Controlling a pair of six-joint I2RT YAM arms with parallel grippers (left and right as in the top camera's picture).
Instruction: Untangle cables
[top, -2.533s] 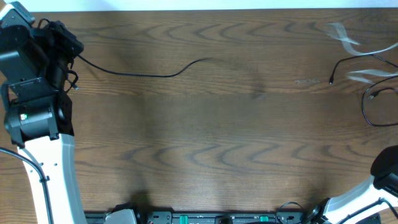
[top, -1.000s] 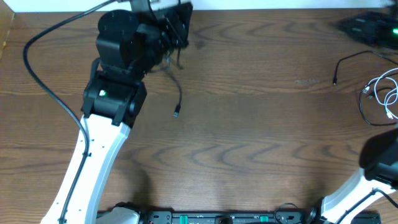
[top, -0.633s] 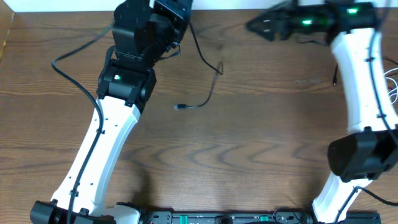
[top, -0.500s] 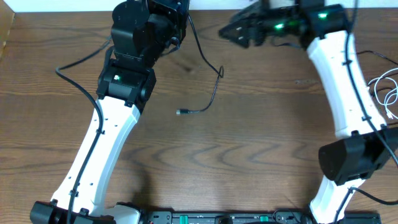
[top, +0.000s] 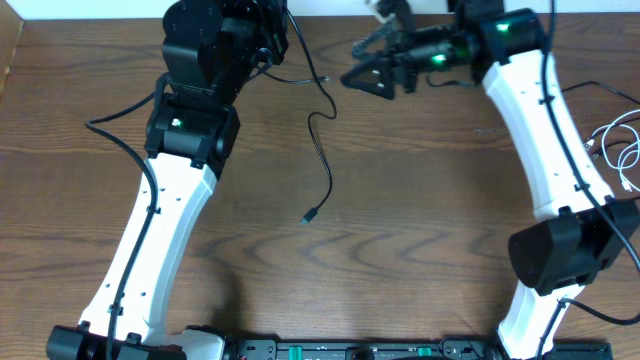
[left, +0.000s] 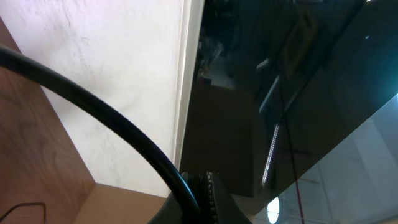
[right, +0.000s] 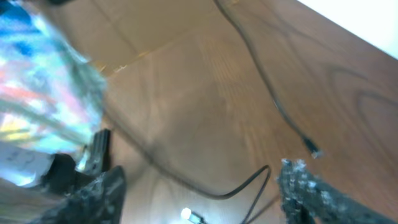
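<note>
A thin black cable (top: 322, 150) hangs from my left gripper (top: 272, 28) at the table's far edge and trails down to its plug (top: 308, 217) on the wood. The left wrist view shows that gripper (left: 208, 186) shut, with the black cable (left: 93, 112) running out of the closed jaws. My right gripper (top: 365, 78) hovers open just right of the cable's upper bend. In the right wrist view its fingers (right: 102, 190) stand wide apart around a loop of the black cable (right: 249, 183), not touching it. The white cable (top: 625, 150) lies coiled at the right edge.
A second thin dark cord (top: 590, 88) runs along the far right of the wooden table (top: 420, 260). The left arm (top: 160, 220) crosses the left half and the right arm (top: 545, 150) the right half. A pale wall borders the far edge.
The right arm has swung in from the far right toward the black cable, its jaws opening wider. The left gripper shifted a little, and the cable's plug slid down and right.
</note>
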